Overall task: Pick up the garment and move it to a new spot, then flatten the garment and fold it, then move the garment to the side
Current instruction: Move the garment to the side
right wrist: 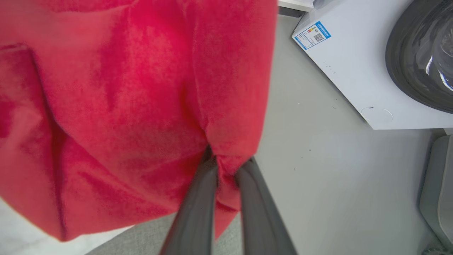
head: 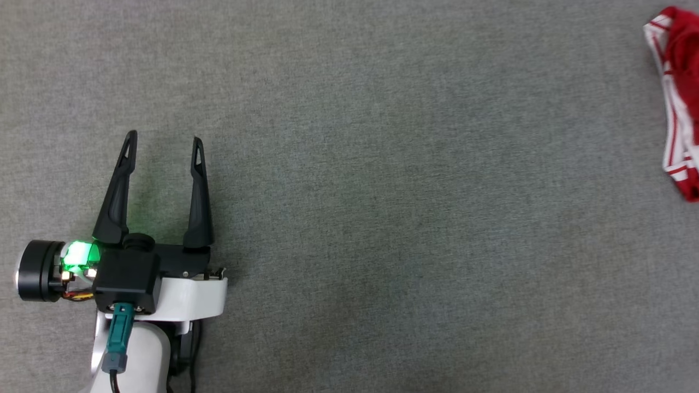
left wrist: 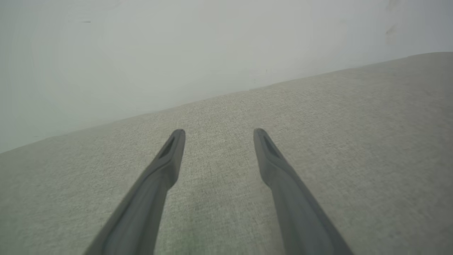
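Observation:
The garment (head: pixel 680 98), red with white, red-striped trim, hangs bunched at the head view's far right edge. Seen from the right wrist, its red cloth (right wrist: pixel 116 106) spreads across the left and middle, and my right gripper (right wrist: pixel 226 166) is shut on a pinched fold of it, the two dark fingers squeezing the fabric between them. My left gripper (head: pixel 164 143) rests low at the lower left of the head view, over the grey fabric surface (head: pixel 382 191), open with nothing between its fingers. The left wrist view shows those same open fingers (left wrist: pixel 173 148) above the bare surface.
In the right wrist view a white washing machine (right wrist: pixel 354 71) with a dark round door (right wrist: pixel 421 53) and a blue label stands on the pale floor (right wrist: pixel 318 170) to the right. A pale wall (left wrist: pixel 141 53) rises behind the surface's far edge.

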Robot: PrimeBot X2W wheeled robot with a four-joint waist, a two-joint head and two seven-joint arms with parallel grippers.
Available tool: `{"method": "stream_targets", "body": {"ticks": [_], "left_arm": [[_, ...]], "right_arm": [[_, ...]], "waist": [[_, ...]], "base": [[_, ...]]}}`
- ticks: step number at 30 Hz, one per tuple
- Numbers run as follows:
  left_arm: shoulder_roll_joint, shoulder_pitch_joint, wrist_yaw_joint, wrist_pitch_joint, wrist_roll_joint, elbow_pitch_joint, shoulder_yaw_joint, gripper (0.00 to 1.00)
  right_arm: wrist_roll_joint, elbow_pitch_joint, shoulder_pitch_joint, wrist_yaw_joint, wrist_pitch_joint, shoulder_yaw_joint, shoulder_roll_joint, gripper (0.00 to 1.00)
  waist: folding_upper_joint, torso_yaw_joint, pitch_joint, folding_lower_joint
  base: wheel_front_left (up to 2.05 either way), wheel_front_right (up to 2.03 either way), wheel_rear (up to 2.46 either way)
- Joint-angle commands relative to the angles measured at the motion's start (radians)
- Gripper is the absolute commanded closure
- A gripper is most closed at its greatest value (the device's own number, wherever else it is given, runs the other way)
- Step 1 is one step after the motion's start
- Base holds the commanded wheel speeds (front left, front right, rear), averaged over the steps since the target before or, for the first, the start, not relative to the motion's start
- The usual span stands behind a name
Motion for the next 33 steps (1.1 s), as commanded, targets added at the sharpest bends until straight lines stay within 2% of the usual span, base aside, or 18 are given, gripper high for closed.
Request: {"method": "stream_targets", "body": {"ticks": [1,7,8,9,10,17,24,25,27,33], "left_arm": [[0.007,-0.015,0.007,-0.002,0.006,-0.01,-0.002,0.0],[0.012,-0.019,0.026,-0.002,-0.001,-0.021,-0.014,0.0],[0.013,-0.021,0.031,-0.002,-0.003,-0.021,-0.016,0.0],[0.013,-0.021,0.033,-0.002,-0.005,-0.02,-0.018,0.0],[0.013,-0.021,0.034,-0.002,-0.007,-0.017,-0.021,0.0],[0.001,0.011,0.049,-0.002,-0.022,0.008,-0.041,0.0],[-0.01,0.068,0.059,-0.002,-0.039,0.028,-0.049,0.0],[-0.014,0.09,0.063,-0.002,-0.044,0.033,-0.047,0.0],[-0.015,0.101,0.065,-0.002,-0.046,0.036,-0.046,0.0],[-0.022,0.159,0.063,-0.002,-0.061,0.051,-0.034,0.0]], "right_arm": [[-0.012,0.019,-0.025,-0.002,-0.01,-0.021,-0.005,1.0],[-0.053,0.076,-0.057,-0.002,-0.028,-0.071,0.013,1.0],[-0.059,0.083,-0.062,-0.002,-0.036,-0.079,0.019,0.98],[-0.065,0.093,-0.064,-0.002,-0.043,-0.083,0.026,0.18],[-0.068,0.103,-0.062,-0.002,-0.04,-0.084,0.035,0.0],[-0.089,0.12,-0.042,-0.002,-0.138,-0.109,0.04,0.0],[-0.102,0.05,0.021,-0.002,-0.274,-0.09,0.052,0.0],[-0.106,0.008,0.036,-0.002,-0.322,-0.084,0.06,0.0],[-0.111,-0.015,0.047,-0.002,-0.344,-0.081,0.066,0.0],[-0.137,-0.171,0.113,-0.002,-0.47,-0.09,0.143,0.0]], "waist": [[0.0,0.006,0.016,-0.0001],[0.0,0.008,0.029,-0.0001],[0.0,0.009,0.029,-0.0001],[0.0,0.009,0.027,-0.0001],[0.0,0.01,0.023,-0.0001],[0.0,0.028,-0.068,-0.0001],[0.0,0.041,-0.183,-0.0001],[0.0,0.042,-0.218,-0.0001],[0.0,0.045,-0.235,-0.0001],[0.0,0.062,-0.319,-0.0001]], "base": [[0.0,0.0,0.0],[0.0,0.0,0.0],[0.0,0.0,0.0],[0.0,0.0,0.0],[0.0,0.0,0.0],[0.0,0.0,0.0],[0.0,0.0,0.0],[0.0,0.0,0.0],[0.0,0.0,0.0],[0.0,0.0,0.0]]}}
